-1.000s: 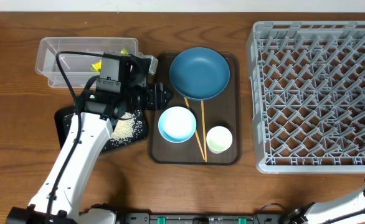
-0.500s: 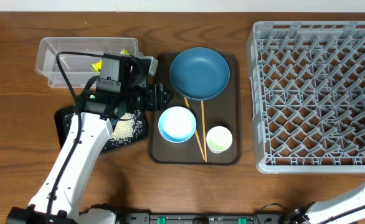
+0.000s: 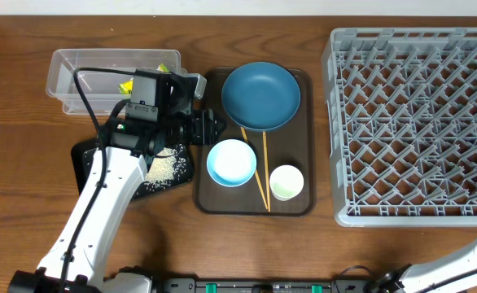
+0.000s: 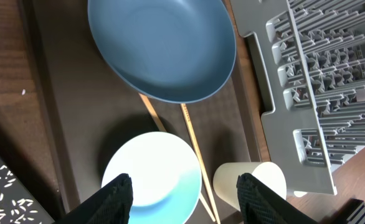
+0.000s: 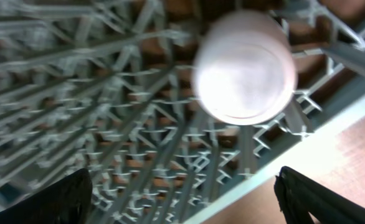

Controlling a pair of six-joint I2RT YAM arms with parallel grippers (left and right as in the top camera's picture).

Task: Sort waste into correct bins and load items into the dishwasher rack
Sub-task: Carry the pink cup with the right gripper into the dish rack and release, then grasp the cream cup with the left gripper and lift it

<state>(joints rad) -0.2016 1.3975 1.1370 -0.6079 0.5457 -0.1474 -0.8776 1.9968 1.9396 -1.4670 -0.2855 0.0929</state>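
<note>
One pink cup [image 5: 243, 68] on grey rack [image 5: 108, 93], right gripper [image 5: 184, 177] spread wide

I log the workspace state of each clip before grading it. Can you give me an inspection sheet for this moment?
Surface: brown wooden table.
Job's things: rice on black tray; yellow wrapper in clear tub; dark-blue bowl, light-blue bowl, green cup and chopsticks on brown tray; pink cup in rack; tissue not seen.
Clutter: nothing seen.
Grippers: left gripper open over light-blue bowl; right gripper open over pink cup.
Cables: black cable loops from left arm over tub.
Surroundings: pale strip beyond table's far edge.
</note>
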